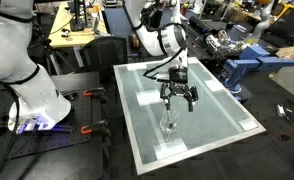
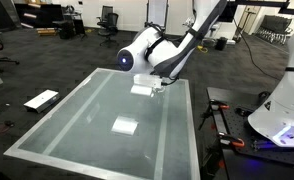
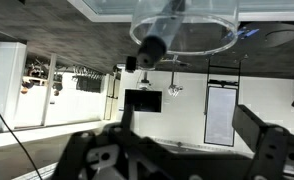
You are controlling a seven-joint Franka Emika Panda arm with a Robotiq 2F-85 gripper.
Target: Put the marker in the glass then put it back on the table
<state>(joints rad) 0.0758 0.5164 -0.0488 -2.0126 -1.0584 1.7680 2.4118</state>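
Our fingers stand wide open above the small clear drinking glass on the pale frosted counter, the short black marker leaning inside. Drawing away, we may clip the rim and topple it.

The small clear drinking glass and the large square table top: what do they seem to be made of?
The small clear drinking glass: likely glass or clear plastic, glossy; it is see-through, with bright glints. The large square table top: seemingly frosted glass or acrylic, pale grey-green, matt, with soft blurred reflections.
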